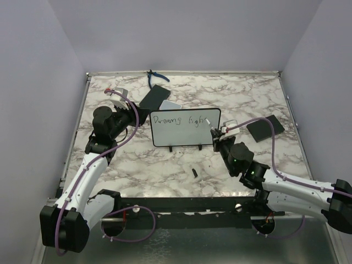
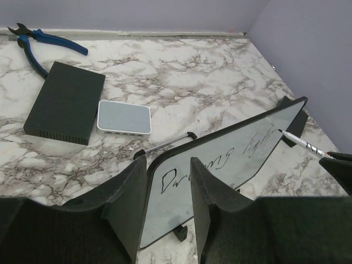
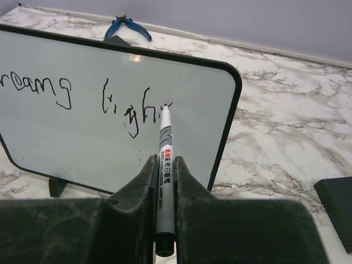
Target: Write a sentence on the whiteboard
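The whiteboard [image 1: 184, 136] stands upright on its two feet in the middle of the table, also seen in the left wrist view [image 2: 170, 214] and the right wrist view [image 3: 55, 143]. The sentence [image 1: 179, 120] reads "Dreaming light" in one line [image 3: 124, 104]. My right gripper [image 3: 164, 160] is shut on a white marker [image 3: 166, 143]. The marker's tip touches the board at the end of "light". My left gripper [image 2: 168, 160] is open. Its jaws hang just short of the board's left end, with nothing between them.
Blue pliers [image 1: 154, 77] lie at the back edge. A black box [image 1: 155, 96] and a grey-white pad [image 1: 170, 104] sit behind the board. A flat black rectangle [image 1: 265, 127] lies to the right. A small black cap [image 1: 194, 172] lies in front of the board.
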Robot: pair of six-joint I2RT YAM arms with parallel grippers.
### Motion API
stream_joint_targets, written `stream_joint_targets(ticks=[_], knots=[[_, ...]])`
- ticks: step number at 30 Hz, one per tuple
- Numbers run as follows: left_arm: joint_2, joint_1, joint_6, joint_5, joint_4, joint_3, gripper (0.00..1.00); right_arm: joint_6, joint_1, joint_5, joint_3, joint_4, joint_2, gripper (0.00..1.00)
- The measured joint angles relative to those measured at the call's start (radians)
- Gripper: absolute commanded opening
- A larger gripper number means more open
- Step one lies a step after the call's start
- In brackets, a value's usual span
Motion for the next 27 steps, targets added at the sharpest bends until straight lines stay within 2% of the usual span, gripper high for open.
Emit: stream_joint_targets(ticks=[27], knots=[[0.000,0.000,0.000,0.000,0.003,0.000,0.40,-0.050,0.000,0.006,0.015,0.054,0.080,0.01]])
